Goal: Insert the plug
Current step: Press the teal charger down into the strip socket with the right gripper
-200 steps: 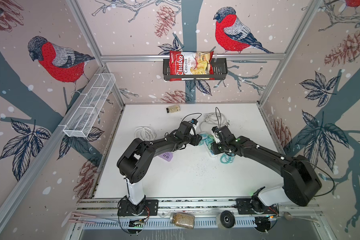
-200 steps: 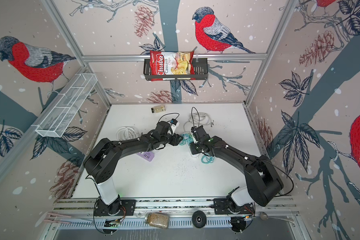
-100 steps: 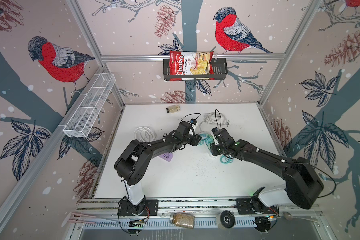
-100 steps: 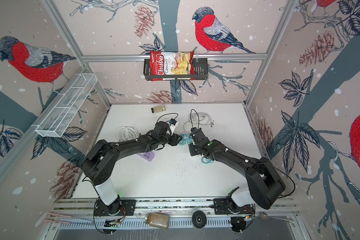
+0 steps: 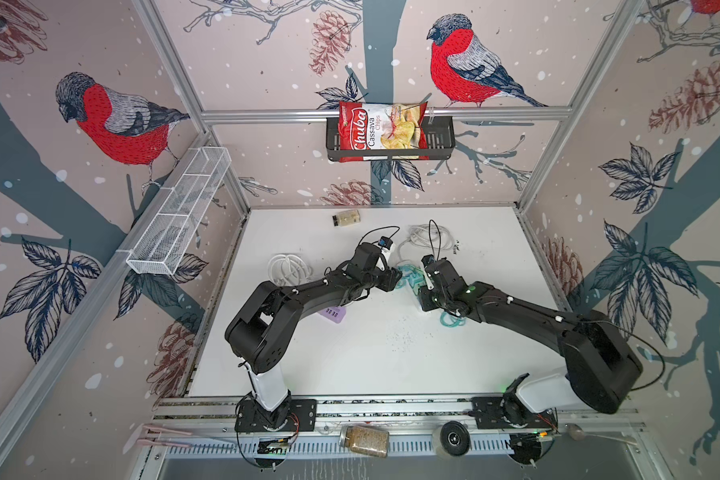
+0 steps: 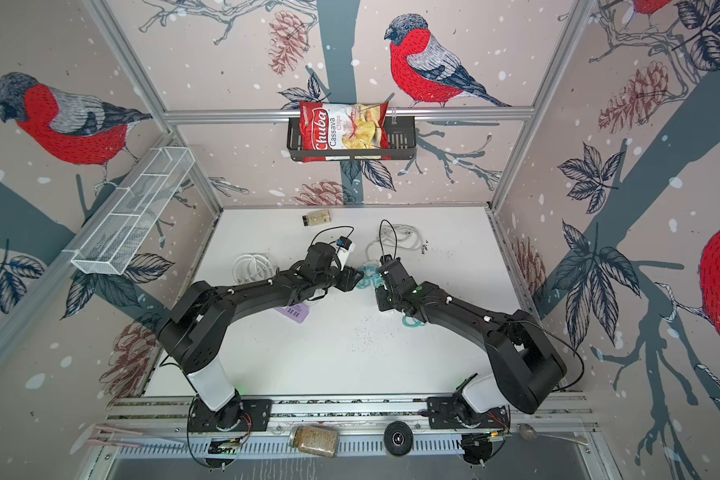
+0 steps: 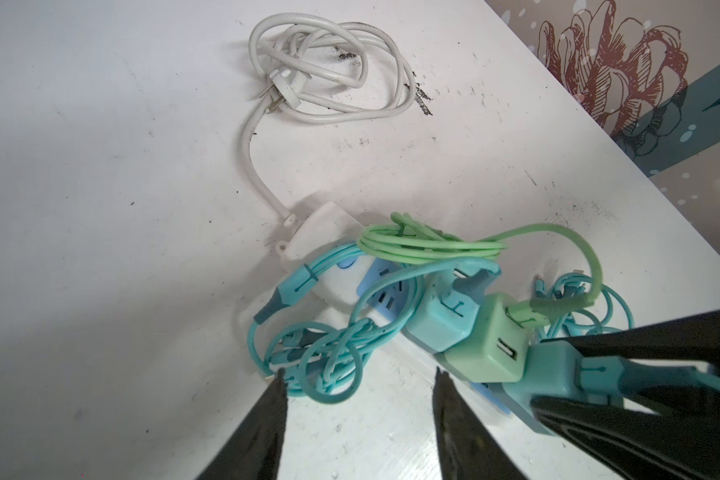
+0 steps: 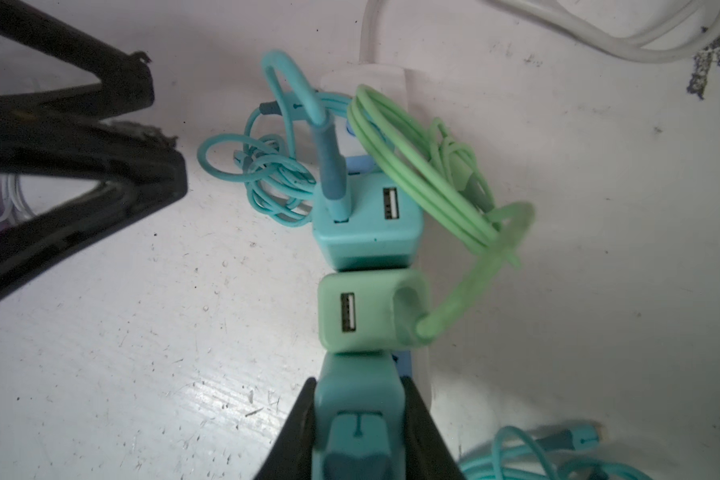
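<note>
A white power strip (image 7: 325, 232) lies on the table with three cube plugs in a row on it. My right gripper (image 8: 358, 386) is shut on the end one, a teal plug (image 8: 356, 399), which stands over the strip's near end. A green plug (image 8: 366, 311) and a second teal plug (image 8: 366, 224) sit beyond it. Whether the held plug's prongs are seated is hidden. My left gripper (image 7: 362, 372) is open and holds nothing, just beside the strip and a teal cable coil (image 7: 321, 365). In both top views the grippers (image 5: 393, 278) (image 5: 421, 297) face each other mid-table.
The strip's white cord (image 5: 427, 239) is coiled behind it. A purple USB hub (image 5: 334, 314) lies under the left arm, next to a white cable coil (image 5: 287, 268). A small jar (image 5: 346, 218) rests near the back wall. More teal cable (image 5: 452, 320) lies beneath the right arm.
My right gripper has shifted slightly toward the left along the strip, still shut on the teal plug. The left arm has barely moved and stays open.
</note>
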`<state>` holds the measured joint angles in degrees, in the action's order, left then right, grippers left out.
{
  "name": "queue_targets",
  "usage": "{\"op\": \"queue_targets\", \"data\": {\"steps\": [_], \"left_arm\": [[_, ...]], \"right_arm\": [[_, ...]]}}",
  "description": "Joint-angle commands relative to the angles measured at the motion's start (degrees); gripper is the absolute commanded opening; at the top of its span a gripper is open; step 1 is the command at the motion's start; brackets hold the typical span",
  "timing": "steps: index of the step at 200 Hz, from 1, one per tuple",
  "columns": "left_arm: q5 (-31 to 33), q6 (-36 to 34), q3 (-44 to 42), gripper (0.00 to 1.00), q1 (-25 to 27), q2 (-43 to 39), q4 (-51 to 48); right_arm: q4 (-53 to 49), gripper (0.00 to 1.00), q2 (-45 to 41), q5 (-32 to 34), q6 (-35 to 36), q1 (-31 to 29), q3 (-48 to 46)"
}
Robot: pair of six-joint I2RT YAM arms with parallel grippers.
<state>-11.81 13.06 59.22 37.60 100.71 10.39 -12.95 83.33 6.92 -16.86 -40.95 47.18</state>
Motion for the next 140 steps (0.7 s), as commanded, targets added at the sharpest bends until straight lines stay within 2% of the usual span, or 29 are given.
{"op": "queue_targets", "data": {"steps": [1, 49, 140], "left_arm": [[0.12, -1.06, -0.24, 0.55, -0.08, -0.86, 2.08], [0.39, -0.81, -1.30, 0.55, -0.11, -1.93, 2.87], [0.39, -0.76, -1.74, 0.54, -0.08, -2.82, 3.14]], "right_arm": [[-2.80, 0.01, 0.71, 1.33, -0.54, -0.57, -0.29], [-3.64, 0.01, 0.99, -0.31, 0.12, -1.58, -0.42], [-5.23, 0.01, 1.01, 1.70, -0.53, -1.68, 0.37]]}}
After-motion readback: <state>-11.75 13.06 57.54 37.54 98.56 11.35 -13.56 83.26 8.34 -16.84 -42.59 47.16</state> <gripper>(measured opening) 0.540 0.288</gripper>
